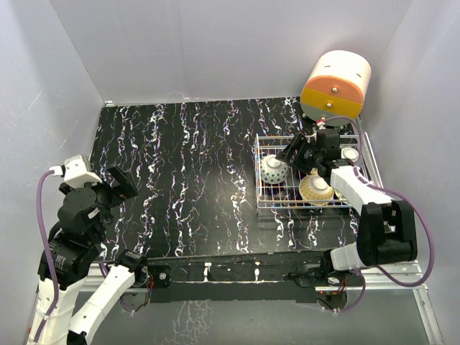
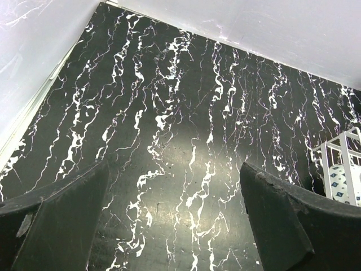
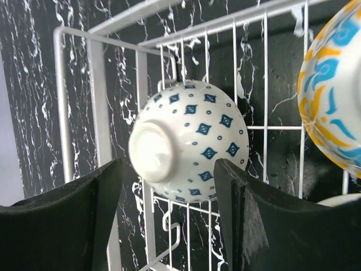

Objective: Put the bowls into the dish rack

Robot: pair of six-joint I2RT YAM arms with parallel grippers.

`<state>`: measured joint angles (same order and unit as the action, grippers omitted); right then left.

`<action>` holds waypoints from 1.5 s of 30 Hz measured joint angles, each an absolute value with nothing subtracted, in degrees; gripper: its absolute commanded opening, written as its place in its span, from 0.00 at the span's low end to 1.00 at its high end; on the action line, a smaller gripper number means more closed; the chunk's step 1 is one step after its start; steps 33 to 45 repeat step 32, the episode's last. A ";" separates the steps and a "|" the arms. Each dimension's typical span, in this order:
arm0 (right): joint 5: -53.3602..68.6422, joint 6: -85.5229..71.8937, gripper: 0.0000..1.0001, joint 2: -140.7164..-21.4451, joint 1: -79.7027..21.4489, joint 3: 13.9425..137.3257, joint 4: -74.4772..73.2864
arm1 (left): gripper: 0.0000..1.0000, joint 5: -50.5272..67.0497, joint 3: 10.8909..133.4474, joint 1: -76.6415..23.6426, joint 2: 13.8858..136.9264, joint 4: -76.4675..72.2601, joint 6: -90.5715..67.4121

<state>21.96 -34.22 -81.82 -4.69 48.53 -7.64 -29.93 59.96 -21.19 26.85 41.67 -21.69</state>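
The white wire dish rack (image 1: 262, 172) stands at the right of the table. A white bowl with blue dots (image 1: 274, 169) sits upside down in the rack's left part, and a cream-yellow bowl (image 1: 316, 188) sits nearer the front. A small pale bowl (image 1: 350, 153) shows at the rack's far right. My right gripper (image 1: 295, 152) hovers over the rack, open and empty. In the right wrist view the dotted bowl (image 3: 189, 141) lies just beyond the gripper (image 3: 168, 169), with a yellow-and-blue bowl (image 3: 333, 90) at the right. My left gripper (image 1: 118, 183) is open and empty at the table's left.
A round cream, orange and yellow drawer unit (image 1: 336, 85) stands just behind the rack. White walls close the table on three sides. In the left wrist view the gripper (image 2: 175, 169) is over bare black marbled table (image 2: 186, 113), with a rack corner (image 2: 344, 164) at the right edge.
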 measured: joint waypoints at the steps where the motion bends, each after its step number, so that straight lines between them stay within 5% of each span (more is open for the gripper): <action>1: 20.95 -33.80 0.68 -80.66 -4.91 48.93 -8.58 | 0.97 -29.65 59.96 -21.19 26.92 41.65 -21.69; 6: 16.73 -29.89 0.84 -74.98 -5.56 54.52 -13.21 | 0.97 -27.88 59.96 -21.19 28.14 41.60 -21.67; 7: 15.90 -28.75 0.97 -74.43 -6.02 56.25 -14.04 | 0.97 -27.27 59.96 -21.19 28.80 41.60 -21.69; 8: 15.03 -27.79 0.98 -74.17 -6.76 57.91 -14.81 | 0.97 -26.52 59.96 -21.19 29.56 41.58 -21.69; 21: 5.85 -19.64 0.99 -74.63 -29.04 66.50 -24.56 | 0.97 -18.57 57.54 -21.19 40.71 38.13 -22.79; 45: 4.23 -18.00 0.99 -74.32 -29.50 68.18 -25.54 | 0.97 -16.84 56.27 -21.19 41.56 36.16 -23.20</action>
